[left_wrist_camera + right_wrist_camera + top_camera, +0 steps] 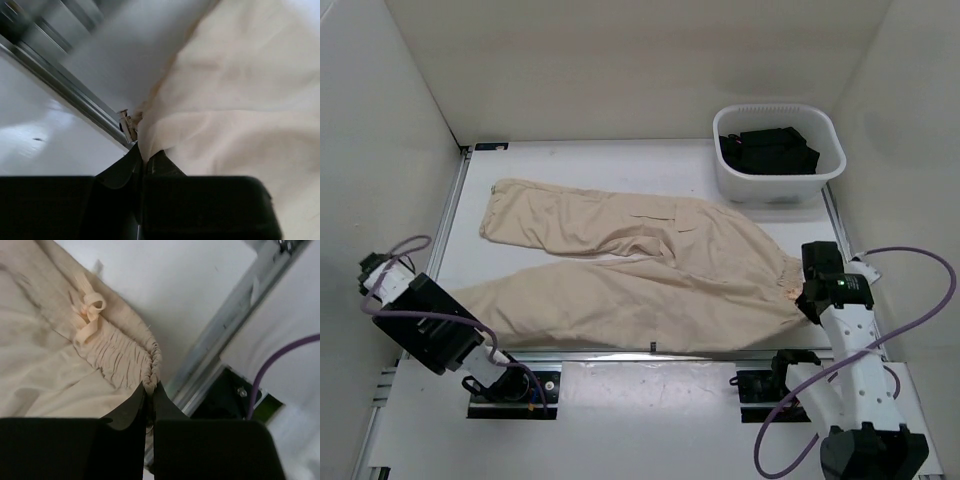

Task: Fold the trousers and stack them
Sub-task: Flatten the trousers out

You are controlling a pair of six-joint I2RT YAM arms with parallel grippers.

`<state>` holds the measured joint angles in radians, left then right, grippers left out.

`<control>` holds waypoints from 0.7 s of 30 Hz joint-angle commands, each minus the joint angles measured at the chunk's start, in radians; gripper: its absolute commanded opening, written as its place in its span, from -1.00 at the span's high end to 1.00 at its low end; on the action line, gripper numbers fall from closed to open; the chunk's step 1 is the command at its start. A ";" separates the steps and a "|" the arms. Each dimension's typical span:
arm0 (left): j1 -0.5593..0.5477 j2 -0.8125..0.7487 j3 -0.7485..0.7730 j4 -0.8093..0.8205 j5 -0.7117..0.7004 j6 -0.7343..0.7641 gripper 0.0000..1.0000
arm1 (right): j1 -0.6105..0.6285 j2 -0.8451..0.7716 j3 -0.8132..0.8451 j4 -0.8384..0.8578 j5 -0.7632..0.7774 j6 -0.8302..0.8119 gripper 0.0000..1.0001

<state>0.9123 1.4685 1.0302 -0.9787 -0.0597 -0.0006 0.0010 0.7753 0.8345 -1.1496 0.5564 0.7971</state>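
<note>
The right fingers [150, 392] are pinching shut on the near end of the gathered waistband [125, 357], with cloth bunching between the dark tips and a pale drawstring bow [87, 315] lying just beyond. The left fingers [142, 159] are likewise closing tight on the edge of the near leg [225, 100], right beside the metal rail [75, 95] at the tabletop's [600, 165] near left edge. Between them the beige trousers [650, 270] are lying spread flat, with the waist to the right and both legs reaching left, the far leg angling toward the far left. At the far right a white basket [778, 108] is holding black garments [770, 148], well apart from the trousers' legs.
</note>
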 commanded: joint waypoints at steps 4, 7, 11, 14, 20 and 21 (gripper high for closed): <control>0.013 -0.013 -0.189 0.213 -0.075 0.001 0.72 | -0.012 0.036 -0.034 -0.035 0.105 0.171 1.00; 0.039 0.010 -0.164 0.224 -0.075 0.001 0.72 | -0.021 0.016 -0.034 -0.093 0.175 0.244 1.00; 0.071 0.030 -0.101 0.258 -0.075 0.001 0.72 | -0.021 -0.088 -0.025 -0.177 0.267 0.390 1.00; 0.082 0.039 -0.078 0.258 -0.066 0.001 0.58 | -0.021 -0.113 -0.009 -0.278 0.348 0.520 0.66; 0.082 -0.021 -0.036 0.022 0.027 0.001 -1.00 | -0.021 -0.007 0.106 -0.262 0.404 0.382 -0.98; 0.082 -0.046 0.014 0.003 0.090 0.001 -1.00 | -0.021 0.017 0.139 -0.234 0.404 0.325 -0.98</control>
<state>0.9863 1.5089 0.9466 -0.8948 -0.0757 0.0025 -0.0185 0.7349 0.8818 -1.3430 0.8612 1.2060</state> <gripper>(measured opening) 0.995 0.986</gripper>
